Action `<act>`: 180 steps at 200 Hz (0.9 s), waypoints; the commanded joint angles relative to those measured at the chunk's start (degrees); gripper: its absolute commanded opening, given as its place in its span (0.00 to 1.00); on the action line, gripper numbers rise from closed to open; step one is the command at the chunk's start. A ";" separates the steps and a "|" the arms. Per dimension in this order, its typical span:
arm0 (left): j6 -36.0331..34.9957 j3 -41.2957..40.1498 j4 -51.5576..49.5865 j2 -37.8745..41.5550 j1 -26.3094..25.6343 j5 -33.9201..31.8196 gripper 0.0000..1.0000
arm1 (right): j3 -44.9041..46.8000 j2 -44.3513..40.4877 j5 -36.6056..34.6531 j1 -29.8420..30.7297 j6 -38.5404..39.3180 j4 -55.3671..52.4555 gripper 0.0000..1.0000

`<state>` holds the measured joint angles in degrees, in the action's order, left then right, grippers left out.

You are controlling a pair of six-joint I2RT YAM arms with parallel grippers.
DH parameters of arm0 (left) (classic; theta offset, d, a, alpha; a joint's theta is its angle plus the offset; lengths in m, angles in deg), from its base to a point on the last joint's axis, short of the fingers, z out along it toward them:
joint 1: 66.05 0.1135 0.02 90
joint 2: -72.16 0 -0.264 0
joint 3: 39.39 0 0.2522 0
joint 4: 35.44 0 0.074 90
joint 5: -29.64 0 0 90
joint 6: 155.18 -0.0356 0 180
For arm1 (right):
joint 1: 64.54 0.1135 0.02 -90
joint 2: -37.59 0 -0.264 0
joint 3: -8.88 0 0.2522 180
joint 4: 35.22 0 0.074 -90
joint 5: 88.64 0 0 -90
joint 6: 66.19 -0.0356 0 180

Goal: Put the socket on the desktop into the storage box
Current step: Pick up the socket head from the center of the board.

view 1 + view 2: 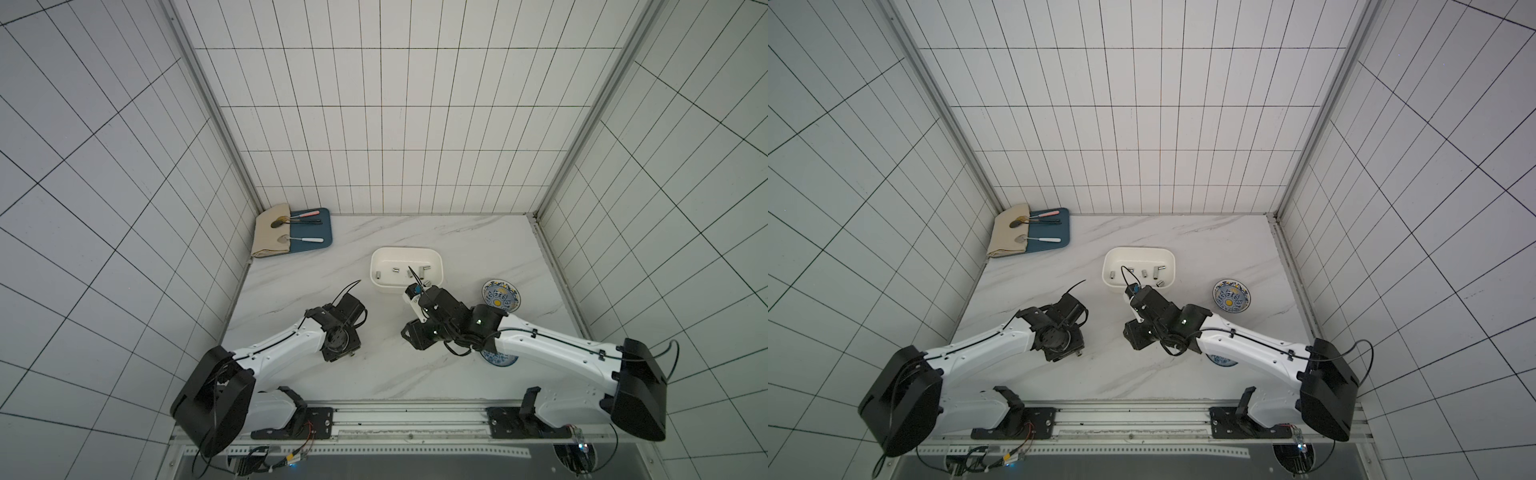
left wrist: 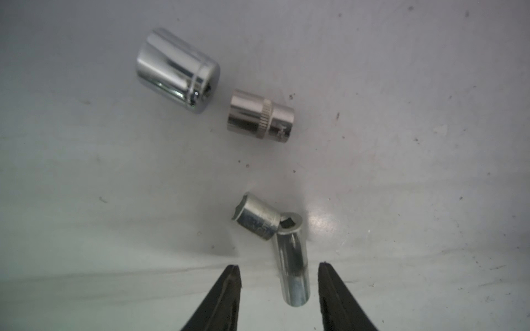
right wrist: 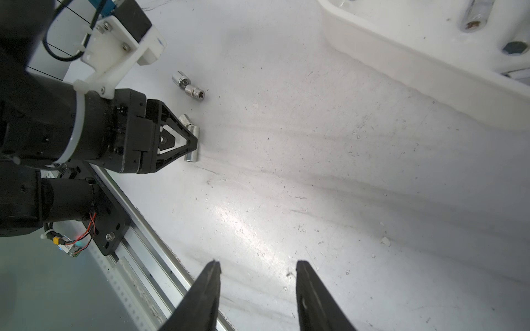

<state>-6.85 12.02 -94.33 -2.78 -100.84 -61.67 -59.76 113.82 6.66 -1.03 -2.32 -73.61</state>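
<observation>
Several chrome sockets lie on the white desktop (image 2: 401, 143) in the left wrist view: a large one (image 2: 177, 70), a knurled medium one (image 2: 261, 114), a short one (image 2: 256, 216) and a long thin one (image 2: 292, 266). My left gripper (image 2: 278, 265) is open, pointing down, with one finger on each side of the long socket and small gaps showing on both sides. The right wrist view shows this same gripper (image 3: 195, 140) at the socket pair. My right gripper (image 3: 259, 262) is open and empty over bare desktop, near the storage box (image 1: 376, 266), which holds several sockets (image 1: 395, 270).
A blue tray (image 1: 320, 232) with a beige cloth (image 1: 272, 237) and spoons sits at the back left corner. One blue-patterned bowl (image 1: 500, 295) stands right of the box, another (image 1: 500, 359) lies partly under the right arm. A metal rail (image 1: 407, 415) runs along the front edge.
</observation>
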 commanded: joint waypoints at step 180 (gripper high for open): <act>-1.72 2.98 5.67 -6.41 -1.56 1.03 0.16 | 1.29 -0.39 -3.63 0.48 -0.29 0.55 0.46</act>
<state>-7.99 13.74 -90.07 -7.98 -101.76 -61.40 -59.69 113.82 4.67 -1.03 -2.37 -73.24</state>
